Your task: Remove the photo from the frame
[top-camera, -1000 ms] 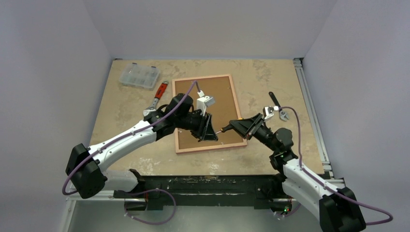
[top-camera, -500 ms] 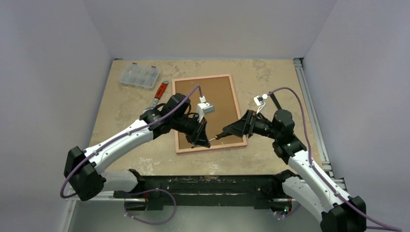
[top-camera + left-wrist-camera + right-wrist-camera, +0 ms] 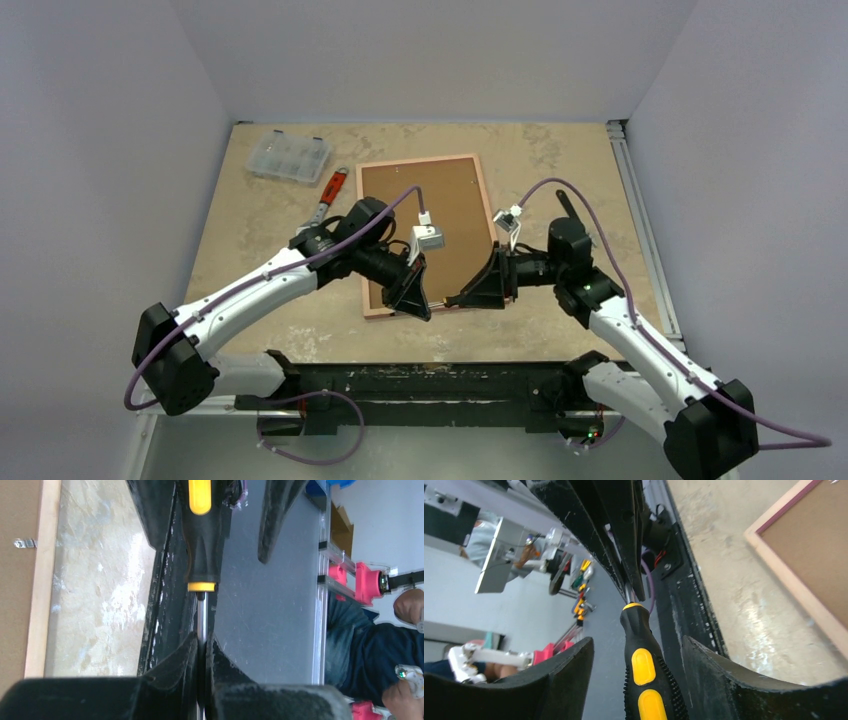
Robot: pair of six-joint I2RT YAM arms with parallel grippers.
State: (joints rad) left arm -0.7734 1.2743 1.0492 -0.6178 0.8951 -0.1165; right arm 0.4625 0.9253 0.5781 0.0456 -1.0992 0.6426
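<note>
The frame (image 3: 430, 205) lies back side up on the table, brown fibreboard with a pink rim. Its pale rim (image 3: 42, 580) and a small clip (image 3: 24, 543) show in the left wrist view, and a corner (image 3: 804, 545) in the right wrist view. No photo shows. My left gripper (image 3: 425, 308) is shut on the metal shaft of a black-and-yellow screwdriver (image 3: 201, 545), held over the frame's near edge. My right gripper (image 3: 462, 298) faces it, its jaws open on either side of the screwdriver's handle (image 3: 646, 675) with a gap on both sides.
A clear plastic organiser box (image 3: 289, 155) stands at the back left. A red-handled wrench (image 3: 328, 197) lies left of the frame, and a black tool (image 3: 567, 208) right of it. The black base rail (image 3: 440, 375) runs along the table's near edge.
Both grippers and the screwdriver have moved toward the near edge of the frame. The right wrist has turned.
</note>
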